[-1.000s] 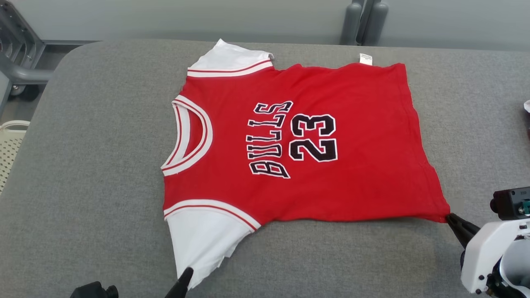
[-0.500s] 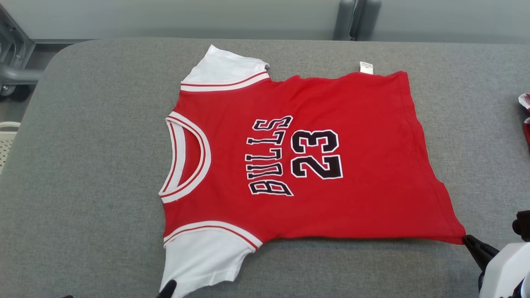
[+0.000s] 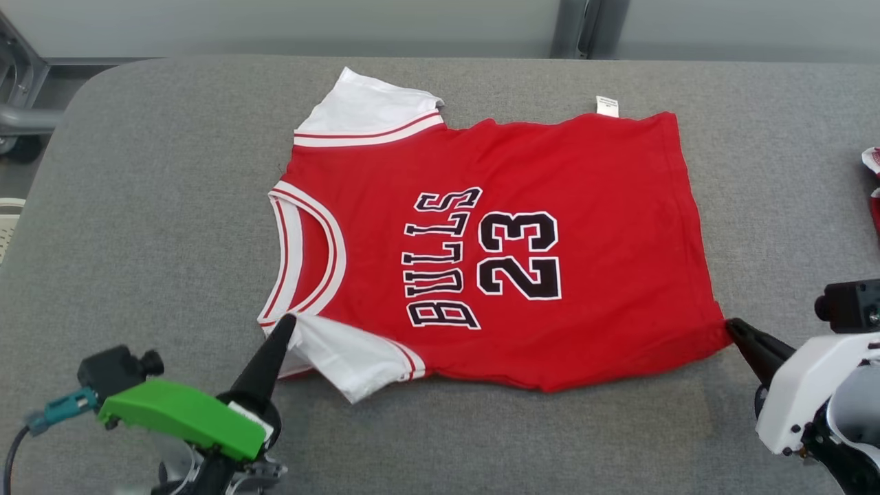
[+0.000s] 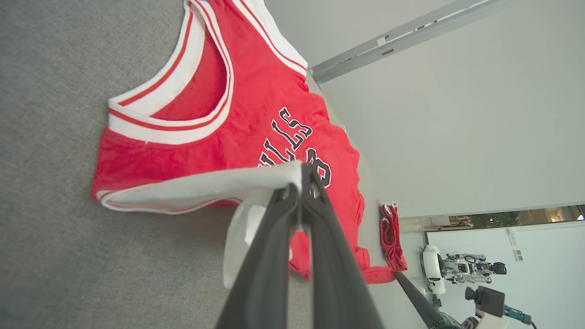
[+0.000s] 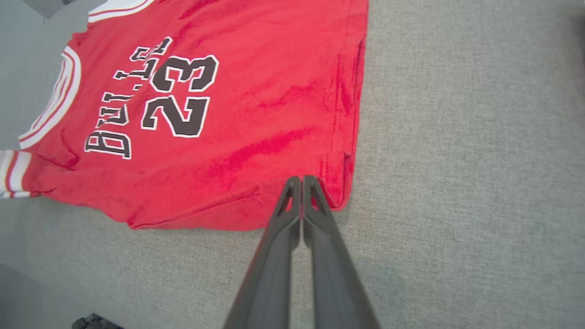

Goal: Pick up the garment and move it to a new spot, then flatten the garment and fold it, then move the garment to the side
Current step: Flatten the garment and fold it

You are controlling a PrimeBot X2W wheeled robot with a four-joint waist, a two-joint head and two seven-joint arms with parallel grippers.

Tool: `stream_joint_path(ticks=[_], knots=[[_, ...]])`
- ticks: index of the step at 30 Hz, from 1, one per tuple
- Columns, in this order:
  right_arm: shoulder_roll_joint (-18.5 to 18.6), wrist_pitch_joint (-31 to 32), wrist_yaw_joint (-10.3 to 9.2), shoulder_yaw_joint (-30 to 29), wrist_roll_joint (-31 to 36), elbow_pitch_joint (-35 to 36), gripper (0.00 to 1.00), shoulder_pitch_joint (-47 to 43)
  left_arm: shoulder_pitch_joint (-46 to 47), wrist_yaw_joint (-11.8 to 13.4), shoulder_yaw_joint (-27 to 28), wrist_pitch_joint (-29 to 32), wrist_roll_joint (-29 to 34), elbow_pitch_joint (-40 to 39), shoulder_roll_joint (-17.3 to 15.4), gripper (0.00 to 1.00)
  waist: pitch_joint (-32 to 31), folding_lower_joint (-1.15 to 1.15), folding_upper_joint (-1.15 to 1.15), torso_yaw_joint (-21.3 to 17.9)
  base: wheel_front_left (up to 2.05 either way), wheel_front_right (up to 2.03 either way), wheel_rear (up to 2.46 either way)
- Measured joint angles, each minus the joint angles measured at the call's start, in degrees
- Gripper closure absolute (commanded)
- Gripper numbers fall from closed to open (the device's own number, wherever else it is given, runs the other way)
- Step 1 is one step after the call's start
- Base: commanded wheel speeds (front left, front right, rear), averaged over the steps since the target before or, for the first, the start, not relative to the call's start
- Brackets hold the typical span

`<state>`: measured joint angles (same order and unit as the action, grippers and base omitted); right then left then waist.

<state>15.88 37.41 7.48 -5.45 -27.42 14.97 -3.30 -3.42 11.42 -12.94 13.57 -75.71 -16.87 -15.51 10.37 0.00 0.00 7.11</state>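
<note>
The garment (image 3: 605, 227) is a red jersey with white sleeves and black "BULLS 23" lettering, spread on the grey table (image 3: 151, 206), neck to the left. My left gripper (image 3: 287, 322) is shut on the near white sleeve (image 3: 350, 354), which is lifted and turned in over the jersey's near edge; in the left wrist view the white cloth (image 4: 215, 187) is pinched at the tips of that gripper (image 4: 301, 171). My right gripper (image 3: 733, 326) is shut on the near hem corner (image 5: 336, 192), its tips (image 5: 301, 179) on the red cloth.
A second red and white cloth item (image 3: 873, 185) lies at the table's right edge. A pale perforated basket (image 3: 7, 220) sits beyond the left edge. Grey frames and a wall stand behind the table. Bare table lies in front of the jersey.
Both grippers moved away from me with the cloth. The near sleeve has been folded in over the jersey and the hem corner pulled inward. The camera also shifted.
</note>
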Motion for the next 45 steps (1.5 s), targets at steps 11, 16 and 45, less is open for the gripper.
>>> stream_joint_path(ticks=[11, 16, 45], knots=[[5.14, -2.12, 0.00, 4.98, -2.43, -8.40, 1.00, 12.93, 15.81, -3.28, -2.98, -2.76, 4.27, 15.08, 4.53, 1.00, 3.75, 0.00, 0.00, -0.69, 0.00, 0.00, 0.00], [5.78, -4.50, 0.01, 6.47, -3.13, -13.18, 1.00, 17.28, 20.64, -4.70, -3.71, -3.78, 5.69, 20.69, 5.32, 1.00, 5.33, 0.00, 0.00, -0.87, 0.00, 0.00, 0.00], [5.94, -14.04, 0.01, 8.01, -1.60, -23.82, 0.00, 23.46, 34.92, -7.34, -5.87, -10.20, 14.41, 37.52, 5.77, 0.00, 8.44, 0.00, 0.00, -1.71, 0.00, 0.00, 0.00]])
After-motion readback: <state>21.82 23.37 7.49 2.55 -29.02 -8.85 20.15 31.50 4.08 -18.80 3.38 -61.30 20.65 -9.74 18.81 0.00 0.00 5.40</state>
